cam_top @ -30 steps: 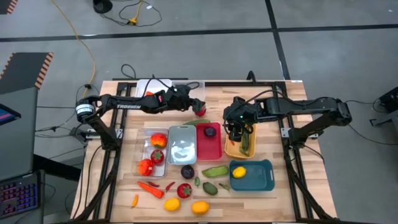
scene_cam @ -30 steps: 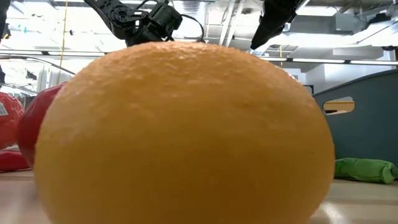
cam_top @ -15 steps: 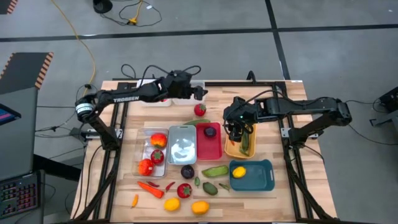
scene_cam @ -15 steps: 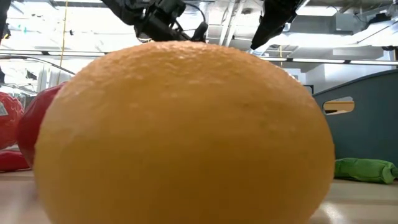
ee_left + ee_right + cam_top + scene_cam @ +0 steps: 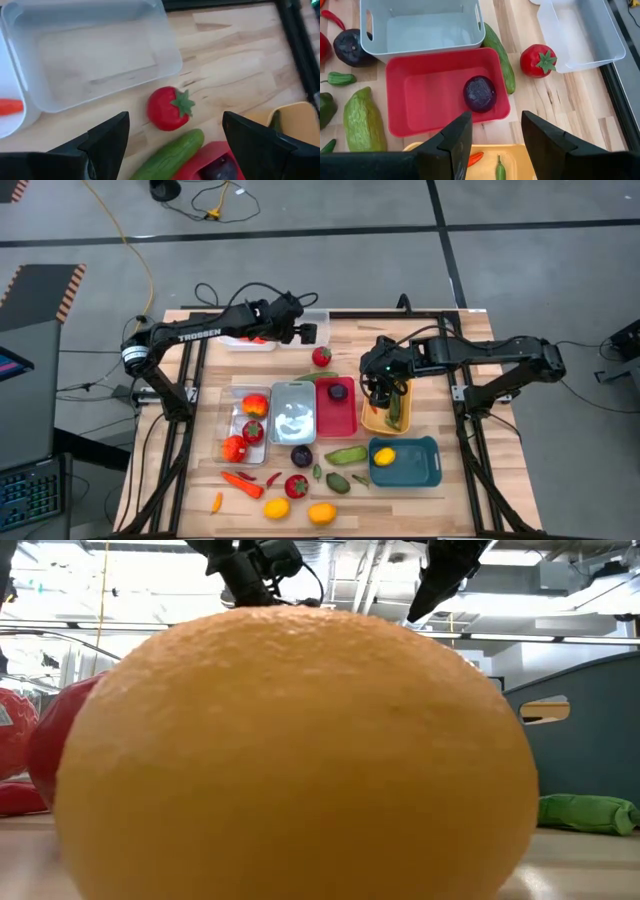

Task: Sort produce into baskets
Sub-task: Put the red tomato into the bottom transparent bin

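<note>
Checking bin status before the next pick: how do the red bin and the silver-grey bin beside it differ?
The red bin holds one dark purple plum; the silver-grey bin shows nothing inside. The red bin looks shallow with plain walls; the silver-grey bin looks deeper and has handle slots in its end walls. Both are rectangular, upright and side by side; a cucumber lies along their ends.

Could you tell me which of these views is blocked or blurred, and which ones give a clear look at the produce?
Low view: an orange fruit right at the lens fills and blocks nearly the whole frame. High view: evenly lit, whole table visible. Left wrist view: the red tomato is sharp, the near dark fingers soft. Right wrist view: clear on the purple plum in the red bin.
</note>
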Tool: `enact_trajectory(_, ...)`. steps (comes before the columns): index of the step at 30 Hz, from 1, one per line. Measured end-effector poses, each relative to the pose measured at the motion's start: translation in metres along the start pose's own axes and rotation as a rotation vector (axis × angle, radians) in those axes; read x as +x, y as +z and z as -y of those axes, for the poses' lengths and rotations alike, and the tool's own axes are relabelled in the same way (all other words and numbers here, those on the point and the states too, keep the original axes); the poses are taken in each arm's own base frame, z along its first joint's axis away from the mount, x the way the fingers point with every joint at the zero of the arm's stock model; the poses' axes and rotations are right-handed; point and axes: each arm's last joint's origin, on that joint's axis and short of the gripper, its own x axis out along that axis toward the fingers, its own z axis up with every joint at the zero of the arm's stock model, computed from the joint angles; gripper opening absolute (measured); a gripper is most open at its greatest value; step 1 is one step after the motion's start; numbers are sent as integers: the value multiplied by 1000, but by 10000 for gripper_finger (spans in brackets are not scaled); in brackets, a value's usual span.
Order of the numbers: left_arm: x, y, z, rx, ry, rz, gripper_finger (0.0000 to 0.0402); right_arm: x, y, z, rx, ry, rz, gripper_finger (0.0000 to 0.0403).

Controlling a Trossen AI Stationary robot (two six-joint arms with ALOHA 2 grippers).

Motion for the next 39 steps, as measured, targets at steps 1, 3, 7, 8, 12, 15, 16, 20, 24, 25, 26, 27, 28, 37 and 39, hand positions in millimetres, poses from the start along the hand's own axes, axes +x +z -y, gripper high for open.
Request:
enact_trajectory(1,2,-2,-1,0,5,-5,307,0,0,0,0,0,0,198)
enact_trajectory(3,6,-6,-2,-1,0,-5,307,0,0,0,0,0,1,198)
enact_trajectory(7,15,-15,-6,-33,-6,-7,307,0,0,0,0,0,1,198)
enact_trajectory(8,17,-15,-5,-40,-18,1,307,0,0,0,0,0,1,198)
enact_trajectory(12,21,-19,-4,-43,-46,17,307,0,0,0,0,0,1,198)
enact_trajectory(15,33,-24,-1,-34,-54,1,307,0,0,0,0,0,1,198)
enact_trajectory(16,38,-27,-1,-31,-43,-15,307,0,0,0,0,0,1,198)
enact_trajectory(20,62,-35,4,-35,-75,-66,307,0,0,0,-1,0,-3,198)
enact_trajectory(24,84,-39,5,-61,-51,-140,307,0,-1,0,-2,0,-9,198)
enact_trajectory(25,89,-39,4,-69,-41,-152,306,0,-1,0,-2,0,-11,198)
enact_trajectory(26,93,-37,6,-71,-53,-154,306,0,-1,0,-3,-1,-14,198)
enact_trajectory(27,98,-38,6,-72,-53,-166,306,0,-2,0,-4,-1,-16,198)
enact_trajectory(28,102,-39,5,-74,-36,-183,306,0,-1,0,-3,-1,-16,198)
enact_trajectory(37,116,-31,3,-90,-26,-174,306,0,-2,0,-5,-2,-20,198)
enact_trajectory(39,116,-31,3,-90,-19,-168,306,0,-2,0,-5,-2,-21,198)
